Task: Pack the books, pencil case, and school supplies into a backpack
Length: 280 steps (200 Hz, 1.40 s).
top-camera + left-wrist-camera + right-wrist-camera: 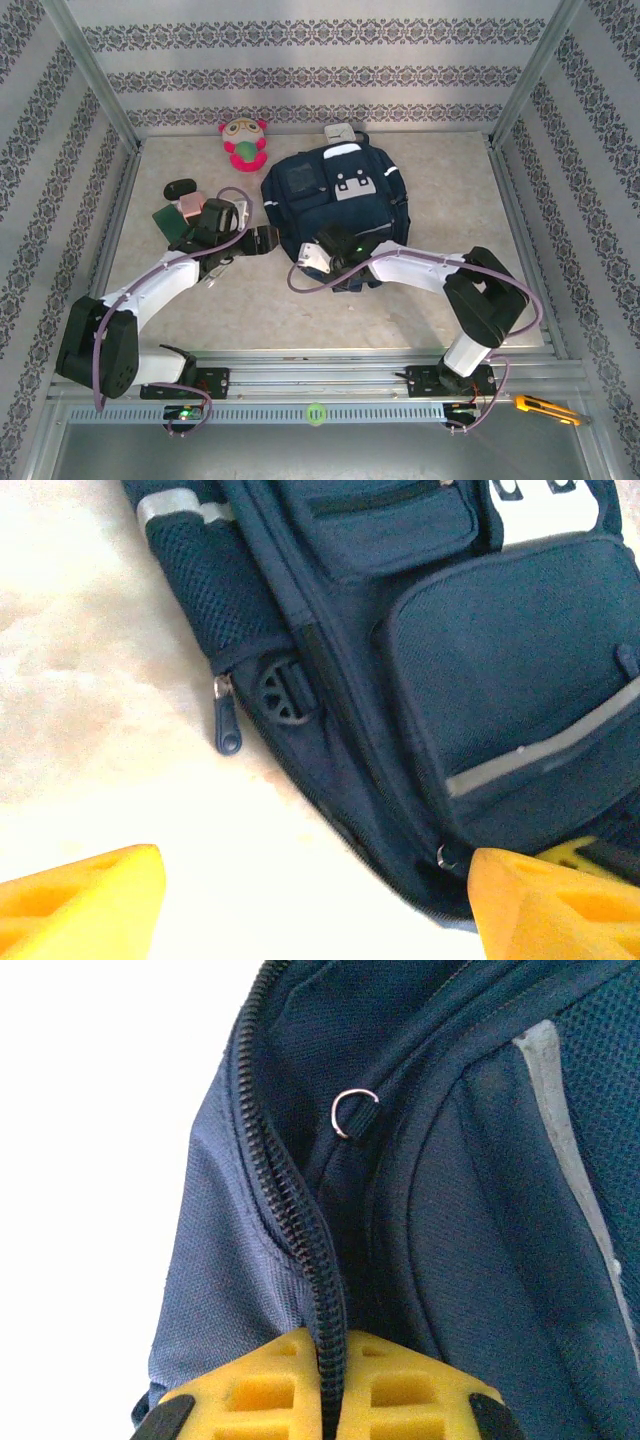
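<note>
Pinching the zipper (295,1230) of one backpack (335,205) — right hand (330,1360) clamped there, left hand (315,880) spread apart alongside.

Backpack (335,215) was navy blue; patch on its top face white-grey; stripes across its pockets pale grey; mesh side pocket dark blue; its zip (300,1230) black; ring (352,1112) beside the zip silver. Behind the backpack, plush toy (243,142) was pink and green with a pale face. Left of the backpack: oval object (180,187) black; blocky piece (190,206) pink; flat rectangular piece (168,220) dark green. Table (300,310) under the backpack was beige, faintly marbled; walls (300,75) behind the backpack white with bands of dark floral print. Left gripper (315,920) had orange-yellow fingers (80,905); right gripper (330,1400) had yellow pads (260,1395).
</note>
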### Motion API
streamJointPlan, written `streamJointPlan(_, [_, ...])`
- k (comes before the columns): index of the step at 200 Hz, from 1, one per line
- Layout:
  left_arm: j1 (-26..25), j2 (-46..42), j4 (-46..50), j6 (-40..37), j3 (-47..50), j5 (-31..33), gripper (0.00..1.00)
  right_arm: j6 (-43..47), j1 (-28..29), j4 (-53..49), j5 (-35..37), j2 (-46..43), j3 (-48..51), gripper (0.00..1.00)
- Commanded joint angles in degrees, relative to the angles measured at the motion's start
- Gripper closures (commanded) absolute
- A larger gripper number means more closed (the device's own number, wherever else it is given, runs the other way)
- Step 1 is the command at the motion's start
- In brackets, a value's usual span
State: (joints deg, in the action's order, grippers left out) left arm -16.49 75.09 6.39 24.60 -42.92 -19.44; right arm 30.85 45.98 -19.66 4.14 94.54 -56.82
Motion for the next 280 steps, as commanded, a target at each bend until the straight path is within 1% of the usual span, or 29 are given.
streamJointPlan(1, [2.2, -1.2, -4.8, -1.7, 2.1, -3.2, 0.21, 6.6, -1.7, -2.8, -1.5, -9.4, 2.2, 1.0])
streamJointPlan(11, [2.9, -0.5, -6.9, -2.3, 2.9, -6.2, 0.23, 9.4, -3.1, -6.2, -5.8, -13.9, 2.2, 1.0])
streamJointPlan(29, [3.1, 0.5, -11.8, -3.2, 4.5, -10.9, 0.26, 16.6, -6.7, -13.7, -17.0, -21.0, 1.6, 1.0])
streamJointPlan(42, [3.1, 1.4, -17.5, -3.0, 6.6, -15.3, 0.29, 18.8, -8.7, -16.0, -20.1, -24.7, 1.4, 1.0])
streamJointPlan(54, [3.0, 2.3, -23.4, -3.0, 8.8, -18.7, 0.32, 19.7, -10.3, -18.0, -21.1, -26.4, 0.3, 1.0])
streamJointPlan(71, [2.4, 3.5, -29.1, -4.5, 11.7, -20.3, 0.33, 20.6, -12.1, -20.5, -21.4, -27.0, -1.5, 1.0])
streamJointPlan(81, [1.4, 4.0, -30.8, -6.8, 12.4, -20.2, 0.33, 21.1, -12.8, -21.3, -21.4, -27.1, -2.1, 1.0])
streamJointPlan(95, [-0.2, 5.7, -29.7, -10.8, 11.8, -19.3, 0.33, 21.4, -13.8, -21.8, -22.3, -27.3, -2.9, 1.0])
streamJointPlan(107, [-1.1, 7.8, -28.5, -12.5, 10.7, -19.7, 0.31, 21.5, -14.4, -22.1, -23.3, -27.5, -3.5, 1.0])
streamJointPlan(117, [-1.9, 9.7, -29.4, -13.2, 10.6, -19.8, 0.31, 21.7, -15.1, -22.5, -24.4, -27.8, -4.1, 1.0])
streamJointPlan(145, [-3.3, 14.4, -37.9, -12.6, 12.5, -19.8, 0.3, 22.4, -16.5, -23.5, -26.0, -27.9, -5.7, 1.0])
streamJointPlan(174, [-5.9, 18.8, -43.2, -14.1, 12.3, -19.4, 0.3, 23.0, -17.1, -24.1, -26.9, -27.5, -7.0, 1.0])
streamJointPlan(189, [-6.6, 21.2, -47.8, -13.3, 12.3, -19.3, 0.32, 22.9, -17.4, -24.1, -27.8, -27.3, -7.3, 1.0])
streamJointPlan(199, [-6.9, 22.5, -51.4, -12.7, 12.2, -19.7, 0.36, 22.8, -17.5, -24.2, -28.0, -27.2, -7.5, 1.0])
streamJointPlan(207, [-7.1, 23.2, -53.6, -12.4, 12.5, -19.5, 0.45, 22.8, -17.6, -24.2, -28.0, -27.0, -7.6, 1.0])
streamJointPlan(221, [-7.3, 23.7, -55.7, -12.5, 12.7, -19.3, 0.56, 22.6, -17.7, -24.1, -28.0, -26.9, -7.7, 1.0])
streamJointPlan(251, [-8.0, 22.0, -54.0, -15.4, 13.1, -20.2, 0.88, 20.6, -17.9, -23.4, -26.9, -26.2, -7.5, 1.0])
streamJointPlan(259, [-8.1, 21.1, -52.7, -16.2, 13.3, -20.6, 0.95, 19.3, -17.9, -22.6, -26.0, -25.9, -7.3, 1.0])
streamJointPlan(268, [-8.4, 20.0, -50.9, -17.2, 13.4, -21.5, 1.0, 17.8, -17.9, -21.6, -24.5, -25.6, -7.0, 1.0])
streamJointPlan(280, [-8.9, 18.6, -48.0, -18.2, 13.3, -23.0, 1.0, 15.6, -17.6, -20.1, -21.9, -24.9, -6.7, 1.0])
